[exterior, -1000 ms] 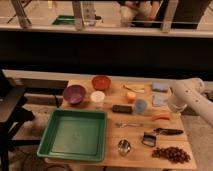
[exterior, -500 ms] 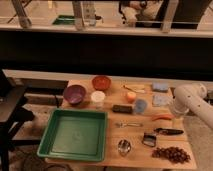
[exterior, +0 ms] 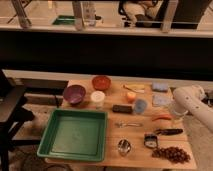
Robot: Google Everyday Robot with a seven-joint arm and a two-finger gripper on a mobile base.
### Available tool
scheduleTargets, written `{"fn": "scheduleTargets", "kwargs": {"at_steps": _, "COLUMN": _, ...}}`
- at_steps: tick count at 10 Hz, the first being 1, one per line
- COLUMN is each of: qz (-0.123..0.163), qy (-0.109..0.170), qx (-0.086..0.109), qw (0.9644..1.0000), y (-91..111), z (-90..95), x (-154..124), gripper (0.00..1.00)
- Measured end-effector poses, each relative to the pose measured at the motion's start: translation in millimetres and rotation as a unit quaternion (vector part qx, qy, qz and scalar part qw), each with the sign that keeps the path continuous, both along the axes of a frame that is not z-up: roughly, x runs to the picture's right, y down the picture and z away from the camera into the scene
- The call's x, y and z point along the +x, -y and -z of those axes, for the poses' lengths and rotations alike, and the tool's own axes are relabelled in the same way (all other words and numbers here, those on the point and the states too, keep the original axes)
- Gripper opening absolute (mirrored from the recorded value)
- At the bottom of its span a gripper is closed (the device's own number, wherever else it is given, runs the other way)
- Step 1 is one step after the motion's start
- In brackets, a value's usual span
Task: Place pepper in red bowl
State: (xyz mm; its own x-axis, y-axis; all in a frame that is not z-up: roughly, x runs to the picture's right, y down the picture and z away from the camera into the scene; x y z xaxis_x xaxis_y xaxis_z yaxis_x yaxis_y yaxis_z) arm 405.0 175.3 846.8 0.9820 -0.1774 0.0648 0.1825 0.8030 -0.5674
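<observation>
Red-orange pepper [exterior: 162,118] lies flat near right edge of table [exterior: 135,137], long axis roughly left-right, well apart from red bowl [exterior: 101,82]; gripper [exterior: 174,111] just beside it, grip state cannot tell

Two bowls [exterior: 94,81] [exterior: 65,93]; one gripper [exterior: 174,113] beside pepper [exterior: 162,118]

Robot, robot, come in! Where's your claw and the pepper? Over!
My claw at right side of table, beside pepper. Pepper on table, not in red bowl. Orange ball and light blue cup lie between.
</observation>
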Motion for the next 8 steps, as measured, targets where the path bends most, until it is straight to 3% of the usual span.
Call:
{"fn": "scheduleTargets", "kwargs": {"at_steps": 4, "qz": 0.005, "qy": -0.009, "qx": 0.002, "qw": 0.9999, "y": 3, "z": -5.0, "x": -5, "gripper": 0.80}}
{"fn": "scheduleTargets", "kwargs": {"at_steps": 8, "qz": 0.027, "qy": -0.011, "qx": 0.020, "qw": 0.9994, "y": 24, "z": -27.7, "x": -47, "gripper": 0.80}}
